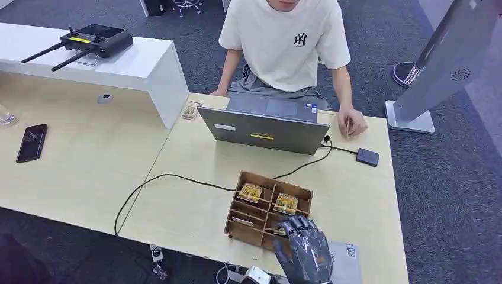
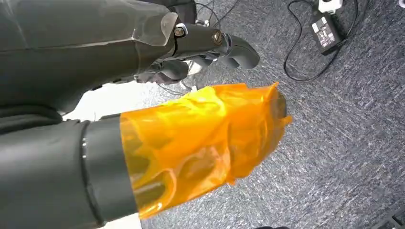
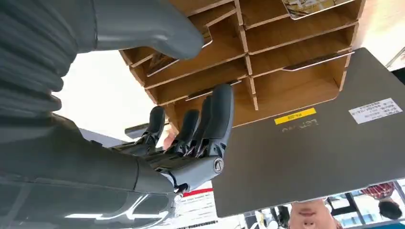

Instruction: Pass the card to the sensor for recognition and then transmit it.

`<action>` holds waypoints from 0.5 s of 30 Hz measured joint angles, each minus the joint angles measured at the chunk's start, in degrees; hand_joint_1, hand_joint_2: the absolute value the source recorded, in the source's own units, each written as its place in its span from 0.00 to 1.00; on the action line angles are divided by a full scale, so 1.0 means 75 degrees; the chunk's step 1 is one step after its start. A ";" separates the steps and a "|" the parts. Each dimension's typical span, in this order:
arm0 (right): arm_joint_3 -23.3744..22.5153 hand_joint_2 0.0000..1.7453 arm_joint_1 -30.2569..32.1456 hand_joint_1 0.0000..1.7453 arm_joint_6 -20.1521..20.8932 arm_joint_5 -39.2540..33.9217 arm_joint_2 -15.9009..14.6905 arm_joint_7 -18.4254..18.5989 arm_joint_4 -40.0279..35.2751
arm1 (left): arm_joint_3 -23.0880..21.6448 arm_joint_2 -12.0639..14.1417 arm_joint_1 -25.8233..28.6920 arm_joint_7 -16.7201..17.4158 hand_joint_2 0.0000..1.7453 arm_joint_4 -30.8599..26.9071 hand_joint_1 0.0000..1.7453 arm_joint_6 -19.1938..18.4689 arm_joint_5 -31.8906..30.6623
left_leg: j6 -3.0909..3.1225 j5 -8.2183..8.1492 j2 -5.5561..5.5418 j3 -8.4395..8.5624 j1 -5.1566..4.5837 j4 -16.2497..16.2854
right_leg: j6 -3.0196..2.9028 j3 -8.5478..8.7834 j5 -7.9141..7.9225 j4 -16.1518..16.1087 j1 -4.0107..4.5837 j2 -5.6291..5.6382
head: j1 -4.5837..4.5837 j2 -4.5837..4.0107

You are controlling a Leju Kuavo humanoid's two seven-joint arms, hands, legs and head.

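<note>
Cards [image 1: 250,192] lie flat in the far compartments of the wooden divider box [image 1: 260,232] on the table [image 1: 195,207], near the laptop [image 1: 263,131]. Right hand [image 1: 303,248] over the box's near edge, fingers [image 3: 217,112] spread, empty. Left hand [image 2: 210,47] hangs above carpet, fingers curled in on nothing.

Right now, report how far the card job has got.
Early stage; nothing looks done. The right hand hovers over the near side of the wooden card box, fingers spread, holding nothing, and cards lie in its far slots. The black sensor beside the laptop has no card on it. Left: pick a card, present it to the sensor, then hand it on.
</note>
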 joint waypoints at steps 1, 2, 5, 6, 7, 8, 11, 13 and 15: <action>-0.0009 1.00 0.0000 0.44 0.0000 0.0003 0.0009 0.0000 0.0012 | -0.0003 0.0003 -0.0001 0.0009 0.00 0.0000 0.00 0.0000 0.0000 | 0.0000 0.0000 0.0000 0.0000 0.0000 0.0000 | 0.0000 0.0000 0.0000 0.0000 0.0000 0.0000 | 0.0003 0.0000; -0.0018 1.00 0.0000 0.43 0.0003 0.0012 0.0017 0.0003 0.0026 | -0.0003 0.0000 -0.0001 0.0018 0.00 0.0000 0.00 0.0000 0.0000 | 0.0000 0.0000 0.0000 0.0000 0.0000 0.0000 | 0.0000 0.0000 0.0000 0.0000 0.0000 0.0000 | 0.0000 0.0000; -0.0058 1.00 -0.0003 0.43 0.0012 0.0050 0.0067 0.0015 0.0079 | -0.0012 0.0000 -0.0002 0.0018 0.00 0.0000 0.00 0.0000 0.0000 | 0.0000 0.0000 0.0000 0.0000 0.0000 0.0000 | 0.0000 0.0000 0.0000 0.0000 0.0000 0.0000 | 0.0000 0.0000; -0.0061 1.00 -0.0007 0.44 0.0012 0.0050 0.0070 0.0018 0.0087 | -0.0012 0.0000 -0.0003 0.0020 0.00 0.0000 0.00 0.0000 0.0000 | 0.0000 0.0000 0.0000 0.0000 0.0000 0.0000 | 0.0000 0.0000 0.0000 0.0000 0.0000 0.0000 | 0.0000 0.0000; -0.0064 1.00 -0.0009 0.44 0.0017 0.0052 0.0081 0.0017 0.0105 | -0.0012 0.0000 -0.0003 0.0020 0.00 0.0003 0.00 0.0000 0.0000 | 0.0000 0.0000 0.0000 0.0000 0.0000 0.0000 | 0.0000 0.0000 0.0000 0.0000 0.0000 0.0000 | 0.0000 0.0000; -0.0067 1.00 -0.0011 0.45 0.0020 0.0055 0.0084 0.0020 0.0114 | -0.0012 0.0000 -0.0003 0.0020 0.00 0.0003 0.00 0.0000 0.0000 | 0.0000 0.0000 0.0000 0.0000 0.0000 0.0000 | 0.0000 0.0000 0.0000 0.0000 0.0000 0.0000 | 0.0000 0.0000; -0.0093 1.00 -0.0020 0.47 0.0047 0.0076 0.0128 0.0020 0.0172 | -0.0018 0.0000 -0.0005 0.0020 0.00 0.0000 0.00 0.0000 0.0000 | 0.0000 0.0000 0.0000 0.0000 0.0000 0.0000 | 0.0000 0.0000 0.0000 0.0000 0.0000 0.0000 | 0.0000 0.0000; -0.0105 1.00 -0.0027 0.46 0.0067 0.0082 0.0146 0.0023 0.0215 | -0.0020 0.0000 -0.0005 0.0020 0.00 0.0003 0.00 0.0000 0.0000 | 0.0000 0.0000 0.0000 0.0000 0.0000 0.0000 | 0.0000 0.0000 0.0000 0.0000 0.0000 0.0000 | 0.0000 0.0000; -0.0117 1.00 -0.0034 0.46 0.0108 0.0096 0.0172 0.0040 0.0262 | -0.0020 0.0000 -0.0005 0.0029 0.00 0.0003 0.00 0.0000 -0.0003 | 0.0000 0.0000 0.0000 0.0000 0.0000 0.0000 | 0.0000 0.0000 0.0000 0.0000 0.0000 0.0000 | 0.0000 0.0000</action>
